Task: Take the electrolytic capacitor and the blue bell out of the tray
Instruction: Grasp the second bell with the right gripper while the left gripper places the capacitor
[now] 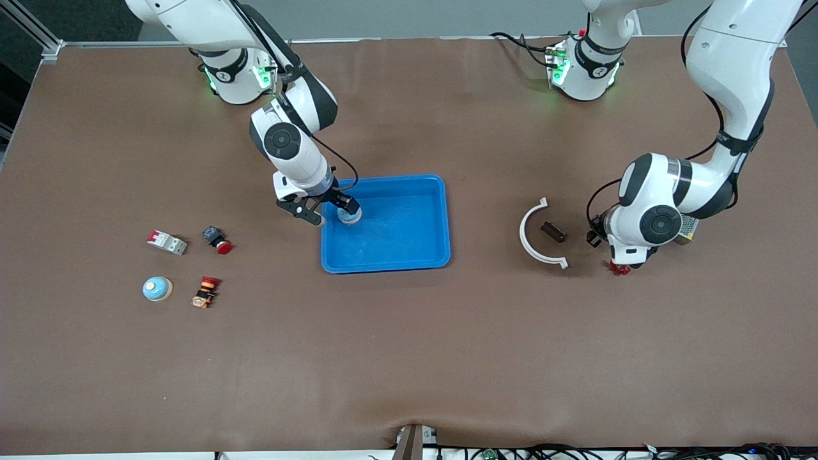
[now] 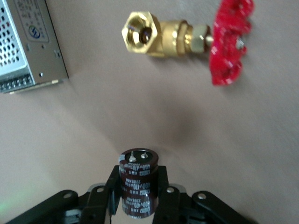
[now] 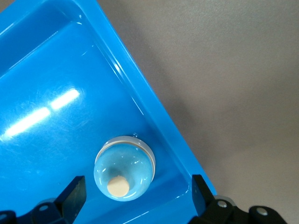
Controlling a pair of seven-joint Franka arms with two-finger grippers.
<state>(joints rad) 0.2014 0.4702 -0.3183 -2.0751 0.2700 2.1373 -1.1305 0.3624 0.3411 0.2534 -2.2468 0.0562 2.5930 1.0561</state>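
A light-blue bell (image 1: 349,215) with a cream button sits in the blue tray (image 1: 409,255), in the corner toward the right arm's base. It also shows in the right wrist view (image 3: 124,168). My right gripper (image 1: 333,214) is open over it, its fingers (image 3: 74,193) apart on either side and not touching the bell. My left gripper (image 2: 138,178) is shut on a dark brown capacitor (image 2: 138,186) and holds it above the bare table toward the left arm's end. In the front view the wrist hides that gripper.
A brass valve with a red handle (image 2: 187,39) and a perforated metal box (image 2: 25,46) lie below the left gripper. A white curved piece (image 1: 562,261) and a dark block (image 1: 553,231) lie beside it. A second blue bell (image 1: 157,289), a breaker (image 1: 167,242) and two switches lie toward the right arm's end.
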